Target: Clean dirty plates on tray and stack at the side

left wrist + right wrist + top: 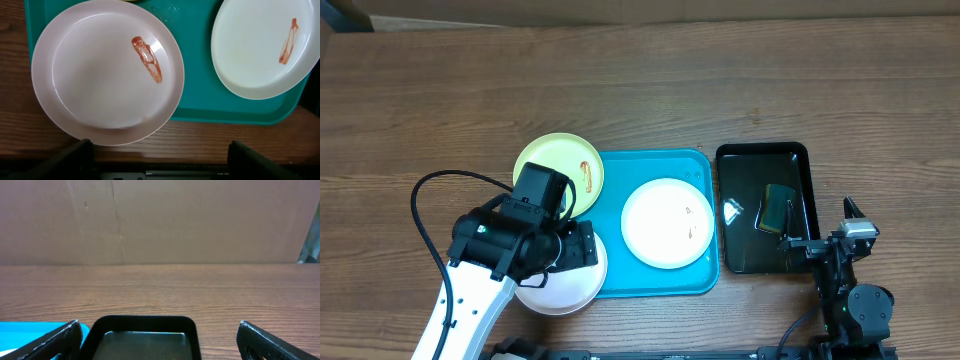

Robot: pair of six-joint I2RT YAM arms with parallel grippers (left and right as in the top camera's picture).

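Left gripper [160, 152] spread wide above white plate [100, 80] overhanging tray [200, 107] edge, green plate [550, 160] overhanging a corner, right gripper [160, 337] parted by black tray [145, 325].

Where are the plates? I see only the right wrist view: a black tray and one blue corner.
Observer: Overhead, one white plate lies inside the turquoise tray, left of your black tray.
Operator: Is it dirty?
Observer: Yes, the left wrist view shows a reddish smear on it.
Operator: And the other plates?
Observer: A second smeared white plate overhangs the tray's near edge; a lime-green plate overlaps its far left corner.
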